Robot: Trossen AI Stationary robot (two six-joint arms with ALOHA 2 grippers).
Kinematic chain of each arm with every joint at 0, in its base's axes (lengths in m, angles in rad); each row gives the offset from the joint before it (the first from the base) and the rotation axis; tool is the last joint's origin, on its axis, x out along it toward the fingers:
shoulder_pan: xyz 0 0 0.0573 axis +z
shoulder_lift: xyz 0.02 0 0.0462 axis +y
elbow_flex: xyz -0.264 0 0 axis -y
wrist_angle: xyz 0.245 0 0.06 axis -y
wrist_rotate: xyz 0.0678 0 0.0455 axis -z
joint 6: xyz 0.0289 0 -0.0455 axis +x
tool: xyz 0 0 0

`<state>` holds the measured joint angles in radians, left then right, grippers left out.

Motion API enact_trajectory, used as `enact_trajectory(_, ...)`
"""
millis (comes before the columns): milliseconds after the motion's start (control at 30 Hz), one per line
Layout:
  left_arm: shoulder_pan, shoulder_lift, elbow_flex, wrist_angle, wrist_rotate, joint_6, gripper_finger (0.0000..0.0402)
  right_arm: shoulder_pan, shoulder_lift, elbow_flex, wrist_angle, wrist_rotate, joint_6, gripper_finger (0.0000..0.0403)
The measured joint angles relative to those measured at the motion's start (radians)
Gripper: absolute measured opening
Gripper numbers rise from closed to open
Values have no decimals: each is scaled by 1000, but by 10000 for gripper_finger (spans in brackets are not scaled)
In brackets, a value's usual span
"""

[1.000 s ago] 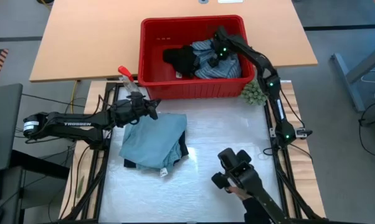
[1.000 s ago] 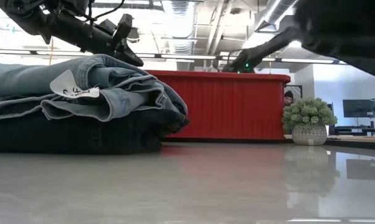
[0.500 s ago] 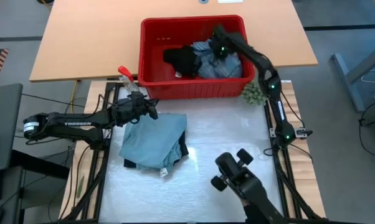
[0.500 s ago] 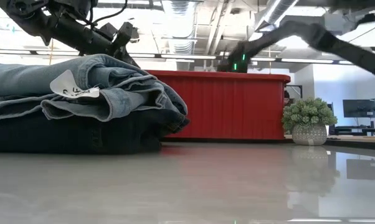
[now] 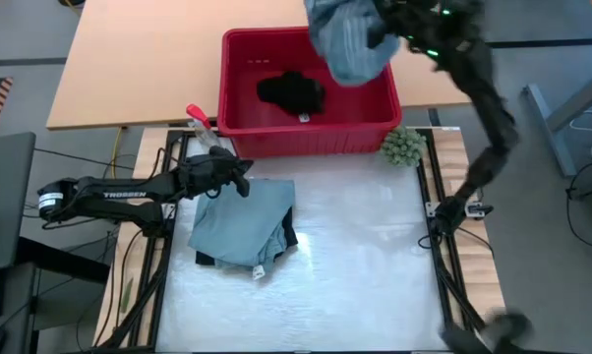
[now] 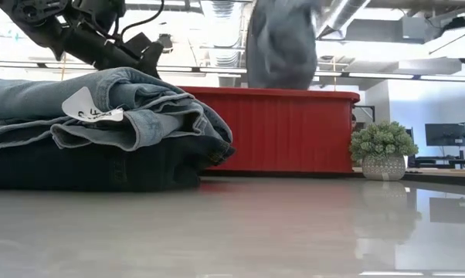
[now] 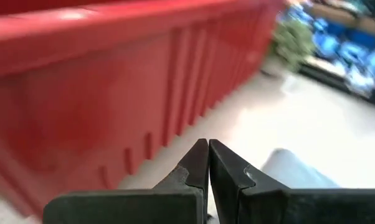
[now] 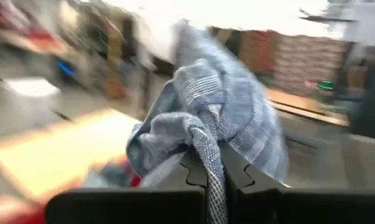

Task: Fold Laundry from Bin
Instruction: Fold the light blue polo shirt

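Observation:
The red bin (image 5: 235, 98) stands at the table's far side with a small black piece (image 5: 291, 90) lying in it. High above the bin hangs the blue-white striped shirt (image 5: 347, 41), also in the low view (image 6: 281, 42), with my right gripper (image 8: 215, 157) shut on it. Light blue jeans (image 5: 245, 218) lie folded on a dark navy piece (image 6: 93, 166) at the table's left. My left gripper (image 7: 208, 147) hovers shut by the middle of the jeans' far edge, facing the bin's near wall (image 7: 113, 93). My right gripper pinches a bunched fold of the striped shirt (image 8: 207, 144) between its two fingers, coming at it about level. The rest of the shirt is bundled beyond the fingertips and hangs below them, lifted clear of the bin.
A small green fuzzy plant (image 5: 402, 147) sits at the bin's near right corner. A spray bottle with a red trigger (image 5: 200, 120) stands at the bin's near left corner. Bare table (image 5: 365, 256) lies to the right of the folded stack.
My right gripper has risen fast out of the bin, swinging up to level and carrying the striped shirt, which lay in the bin and now hangs clear above it. The black piece has stayed in the bin. My left gripper has rolled a little in place.

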<state>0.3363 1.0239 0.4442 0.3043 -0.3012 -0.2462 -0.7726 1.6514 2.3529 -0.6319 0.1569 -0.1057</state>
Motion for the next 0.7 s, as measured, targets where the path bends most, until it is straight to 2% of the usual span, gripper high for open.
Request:
enact_trajectory(133,0,33,0,8,121,65,0,41,-144,-1,-105,-196,179,35)
enact_trajectory(233,0,67,0,58,290,121,0,78,-238,-1,-273,-361,268,37)
enact_trajectory(333,-18,94,0,153,447,121,0,169,-311,-1,-476,-412,313,36)
enact_trajectory(400,-43,108,0,218,453,73,0,269,-340,-1,-593,-413,326,34)
enact_trajectory(500,-90,121,1,306,398,22,0,460,-369,-42,-677,-391,342,33)
enact_trajectory(600,-154,134,3,384,321,-17,0,671,-405,-182,-627,-343,341,34)
enact_trajectory(700,-241,168,46,407,235,-86,0,848,-450,-408,-481,-291,300,34)
